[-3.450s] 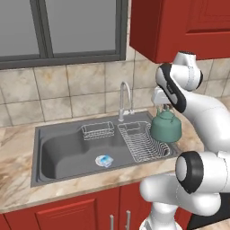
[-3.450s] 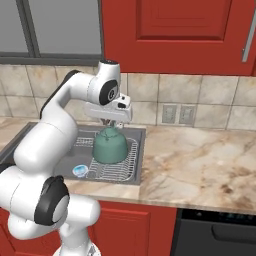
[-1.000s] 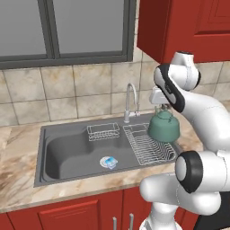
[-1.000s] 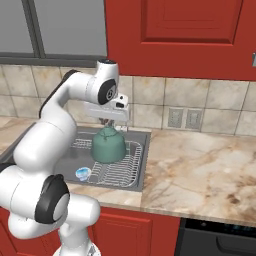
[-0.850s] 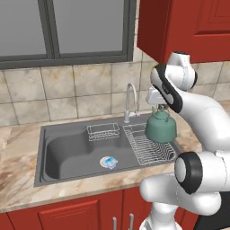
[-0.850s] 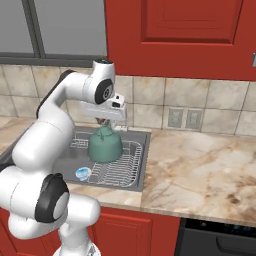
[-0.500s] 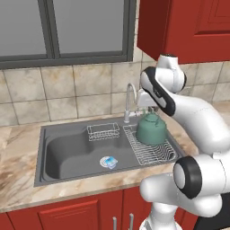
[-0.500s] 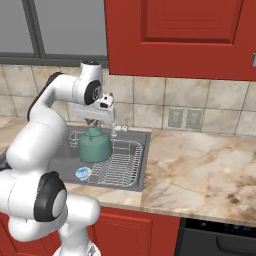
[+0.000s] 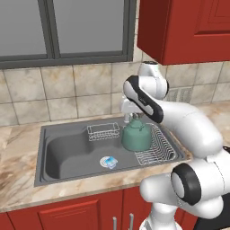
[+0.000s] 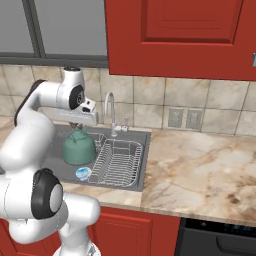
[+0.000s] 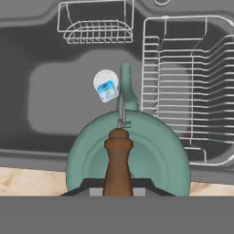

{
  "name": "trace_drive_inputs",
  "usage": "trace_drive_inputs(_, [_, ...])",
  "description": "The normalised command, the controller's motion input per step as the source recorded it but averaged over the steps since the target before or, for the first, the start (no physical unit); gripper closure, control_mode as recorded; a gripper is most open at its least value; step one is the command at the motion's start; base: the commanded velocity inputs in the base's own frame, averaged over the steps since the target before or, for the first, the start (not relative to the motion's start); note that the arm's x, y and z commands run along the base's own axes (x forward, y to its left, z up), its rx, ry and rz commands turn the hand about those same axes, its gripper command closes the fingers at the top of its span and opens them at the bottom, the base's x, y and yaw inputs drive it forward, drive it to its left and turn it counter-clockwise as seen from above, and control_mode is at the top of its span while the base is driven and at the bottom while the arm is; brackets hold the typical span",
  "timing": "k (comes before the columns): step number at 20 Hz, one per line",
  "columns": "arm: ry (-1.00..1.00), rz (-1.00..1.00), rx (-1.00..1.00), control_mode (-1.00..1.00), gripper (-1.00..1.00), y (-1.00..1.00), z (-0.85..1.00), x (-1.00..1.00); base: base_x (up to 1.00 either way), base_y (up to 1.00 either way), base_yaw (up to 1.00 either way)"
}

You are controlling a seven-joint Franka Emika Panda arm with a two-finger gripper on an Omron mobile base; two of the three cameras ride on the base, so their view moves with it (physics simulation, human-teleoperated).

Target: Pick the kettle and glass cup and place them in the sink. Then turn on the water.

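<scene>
Kitchen scene: we see a white arm reaching over the sink (image 9: 54, 139), a dark grey basin set into a marbled counter (image 10: 210, 165) beneath a window (image 9: 67, 27) and red cabinets (image 10: 175, 35).

Our gripper (image 9: 134, 117) is clenched on the handle (image 11: 118, 160) of the kettle (image 9: 136, 137), a squat teal pot. In the left base view the kettle hangs over the sink, between the small wire basket (image 9: 103, 131) and the dish rack (image 9: 162, 146), overlapping the rack's left edge. In the right base view the kettle (image 10: 78, 148) hangs just left of the rack (image 10: 119, 161), with the chrome faucet (image 10: 111, 112) behind and to its right.

From the hand view we look straight down on the kettle (image 11: 128, 155): its brown handle runs up the middle and its spout points away, toward the basin floor. Just left of the spout lies a small blue-white object (image 11: 106, 85) on the sink bottom. The basket (image 11: 97, 23) sits at the upper left, the rack (image 11: 192, 82) on the right. We cannot tell whether the kettle touches the basin.
</scene>
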Motion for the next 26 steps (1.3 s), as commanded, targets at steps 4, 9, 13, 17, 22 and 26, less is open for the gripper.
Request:
trace_drive_inputs(4, [0.00, 0.00, 0.00, -1.00, 1.00, 0.62, -0.24, 0.00, 0.00, 0.00, 0.00])
trace_drive_inputs(9, [-0.02, 0.00, 0.00, -1.00, 1.00, 0.49, -0.15, 0.00, 0.00, 0.00, 0.00])
trace_drive_inputs(13, [-0.03, 0.00, 0.00, -1.00, 1.00, 0.45, -0.08, 0.00, 0.00, 0.00, 0.00])
trace_drive_inputs(17, [-0.01, 0.00, 0.00, -1.00, 1.00, 0.48, -0.03, 0.10, 0.00, 0.00, 0.00])
trace_drive_inputs(22, [0.00, 0.00, 0.00, -1.00, 1.00, 0.43, -0.10, 0.11, 0.00, 0.00, 0.00])
trace_drive_inputs(26, [0.00, 0.00, 0.00, -1.00, 1.00, 0.38, -0.10, 0.09, 0.00, 0.00, 0.00])
